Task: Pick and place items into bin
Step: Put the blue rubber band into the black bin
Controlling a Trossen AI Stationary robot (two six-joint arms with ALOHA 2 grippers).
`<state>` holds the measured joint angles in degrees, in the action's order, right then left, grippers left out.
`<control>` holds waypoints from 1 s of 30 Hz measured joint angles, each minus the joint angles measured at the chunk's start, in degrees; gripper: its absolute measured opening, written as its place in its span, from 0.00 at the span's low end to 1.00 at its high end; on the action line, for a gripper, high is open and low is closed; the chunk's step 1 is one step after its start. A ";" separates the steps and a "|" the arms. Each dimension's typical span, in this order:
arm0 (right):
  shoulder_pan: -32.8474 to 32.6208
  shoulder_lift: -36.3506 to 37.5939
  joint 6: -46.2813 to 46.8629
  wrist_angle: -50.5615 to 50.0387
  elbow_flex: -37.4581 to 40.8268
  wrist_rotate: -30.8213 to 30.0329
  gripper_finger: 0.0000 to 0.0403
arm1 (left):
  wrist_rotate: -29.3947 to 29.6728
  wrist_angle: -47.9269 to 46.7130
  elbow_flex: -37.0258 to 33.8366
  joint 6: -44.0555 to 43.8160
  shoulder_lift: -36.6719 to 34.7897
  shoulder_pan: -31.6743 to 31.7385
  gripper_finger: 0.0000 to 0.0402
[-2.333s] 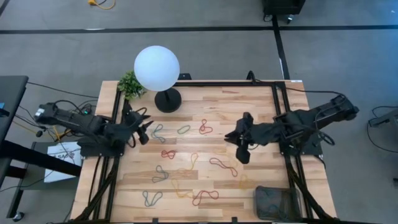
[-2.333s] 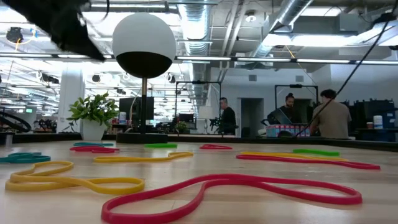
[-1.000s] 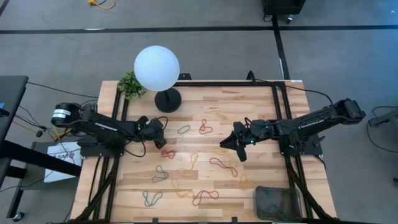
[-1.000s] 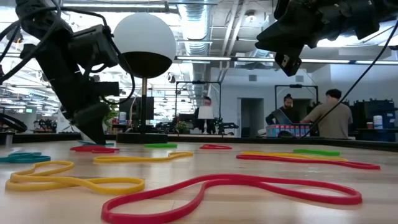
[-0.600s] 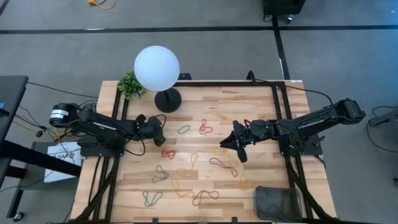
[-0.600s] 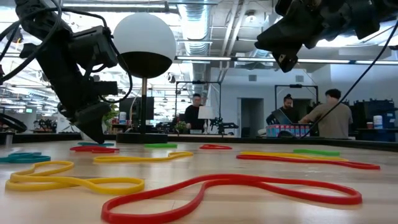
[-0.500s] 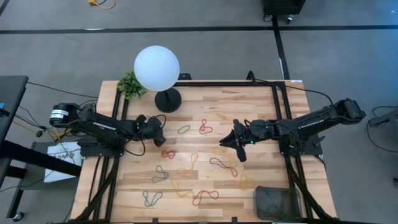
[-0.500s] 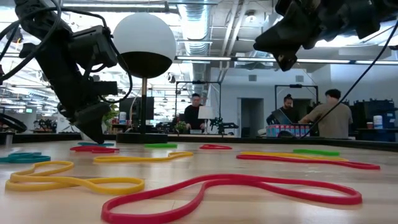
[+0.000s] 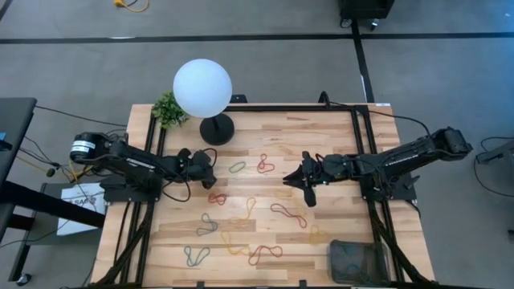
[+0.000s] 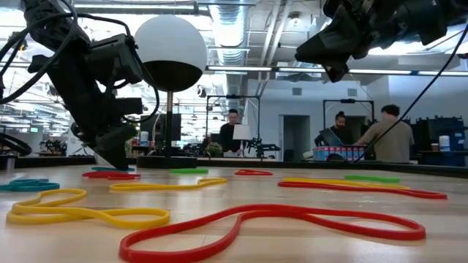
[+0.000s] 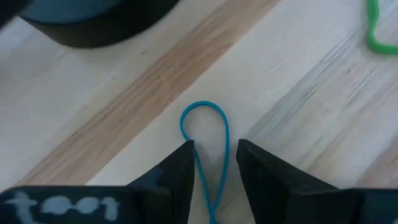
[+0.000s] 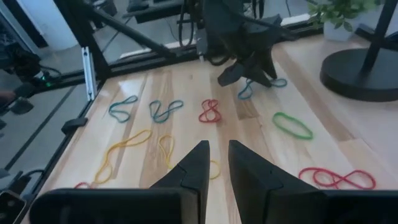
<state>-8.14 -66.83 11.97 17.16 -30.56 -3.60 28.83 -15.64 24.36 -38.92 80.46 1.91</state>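
Several rubber-band items lie flat on the wooden table (image 9: 337, 144): green (image 9: 237, 167), red (image 9: 265, 164), yellow (image 9: 249, 207), grey (image 9: 207, 225) and others. My left gripper (image 11: 214, 149) is open and slants down at the table's far left, with a blue band (image 11: 205, 140) running between its fingers. My right gripper (image 9: 289, 183) hovers above the table's middle, its fingers a narrow gap apart (image 12: 217, 158) with nothing between them. The dark mesh bin (image 9: 357, 261) stands at the near right corner. My left gripper comes at the blue band slanting down from the table's left. Its fingers (image 11: 183, 165) stand on either side of the band's two strands, behind the rounded end (image 11: 205, 109). The band lies flat on the wood. I cannot tell whether a finger touches it.
A white globe lamp (image 9: 202, 87) on a black base (image 9: 217, 128) and a small plant (image 9: 169, 108) stand at the far left, close behind my left gripper. Black frame rails (image 9: 361, 160) run along both sides. People stand in the room beyond the table.
My right gripper has rolled about its own pointing line while coming down above the table's middle. The bands lie as before.
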 joint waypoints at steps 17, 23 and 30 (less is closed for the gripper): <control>1.04 -14.47 -4.85 14.23 -0.43 -2.14 0.13 | -7.32 13.53 6.76 7.57 0.38 -5.01 0.00; 2.66 -20.01 -4.92 14.08 -5.87 -2.32 0.13 | -10.33 19.59 13.45 15.71 0.23 -8.54 0.00; 2.53 -28.60 -6.18 9.82 -13.18 -2.27 0.18 | -9.92 19.67 17.38 18.33 0.27 -11.42 0.00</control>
<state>-5.61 -95.42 5.78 26.98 -43.74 -5.87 18.90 4.03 41.74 -20.59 80.73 -9.51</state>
